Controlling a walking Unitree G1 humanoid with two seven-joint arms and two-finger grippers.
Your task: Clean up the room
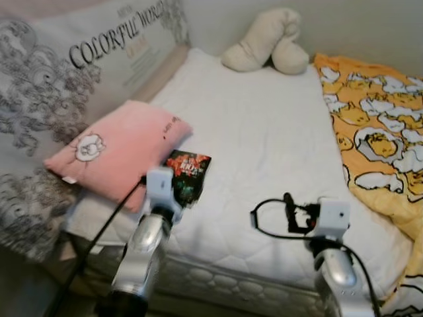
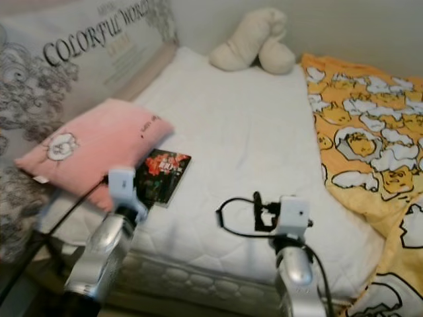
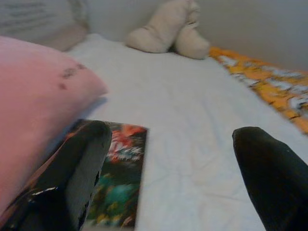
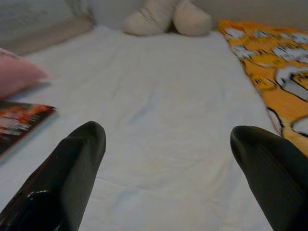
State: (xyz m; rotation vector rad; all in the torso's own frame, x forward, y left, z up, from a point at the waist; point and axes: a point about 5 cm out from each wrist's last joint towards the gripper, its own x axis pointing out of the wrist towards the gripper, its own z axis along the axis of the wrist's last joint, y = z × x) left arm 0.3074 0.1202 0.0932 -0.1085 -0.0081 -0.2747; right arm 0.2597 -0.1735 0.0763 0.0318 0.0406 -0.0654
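A dark book (image 1: 188,173) with a red and green cover lies flat on the white mattress (image 1: 264,145), tucked against a pink pillow (image 1: 115,155). My left gripper (image 3: 172,132) is open just short of the book's (image 3: 118,178) near end, and one finger (image 3: 77,173) overlaps that near end. My right gripper (image 4: 168,131) is open over bare mattress near the bed's front edge, with nothing between its fingers. A cream plush toy (image 1: 268,43) rests at the head of the bed. An orange patterned blanket (image 1: 377,132) covers the right side.
A large grey printed cushion (image 1: 59,79) with "COLORFUL WORLD" lettering leans along the bed's left side. The mattress front edge (image 1: 225,284) runs just below my wrists. A black cable (image 1: 264,221) loops off my right wrist.
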